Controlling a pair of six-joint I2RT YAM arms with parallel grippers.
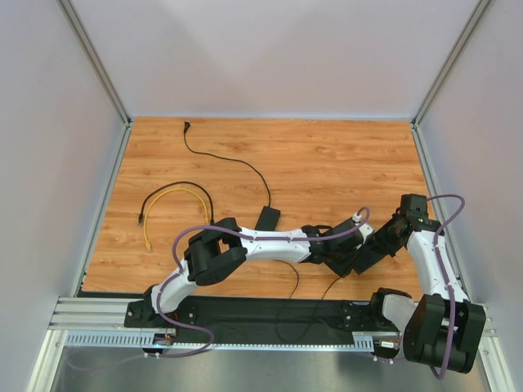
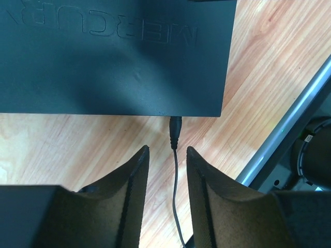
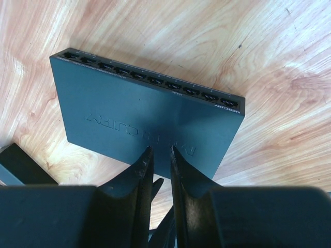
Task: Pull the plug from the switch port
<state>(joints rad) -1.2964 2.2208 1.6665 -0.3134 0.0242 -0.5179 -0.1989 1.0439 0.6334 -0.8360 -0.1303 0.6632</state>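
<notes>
**Location.** The switch (image 3: 145, 119) lies flat on the tabletop (image 2: 269, 62), under both wrists. The plug (image 2: 176, 128) is seated in the edge opposite the port row (image 3: 150, 77), close to one corner. Its cable (image 2: 176, 196) trails back toward the left arm.

**Left end effector** (image 2: 167, 151). About a third open, holding nothing. Its fingers (image 2: 135, 196) straddle the cable just short of the plug and touch neither.

**Right end effector** (image 3: 161, 151). Nearly closed, with a thin gap between the tips and nothing gripped. The tips hang over the switch's top face near the plug-side edge; contact cannot be confirmed.

**Handling.** The switch is judged to be a light, rigid slab with a smooth matte top, so it will likely slide unless pinned from above. The plug looks like a small, stiff barrel, probably a friction fit. Grip the barrel body, not the thin, pliable cable. Pull straight along the socket axis, away from the switch.
</notes>
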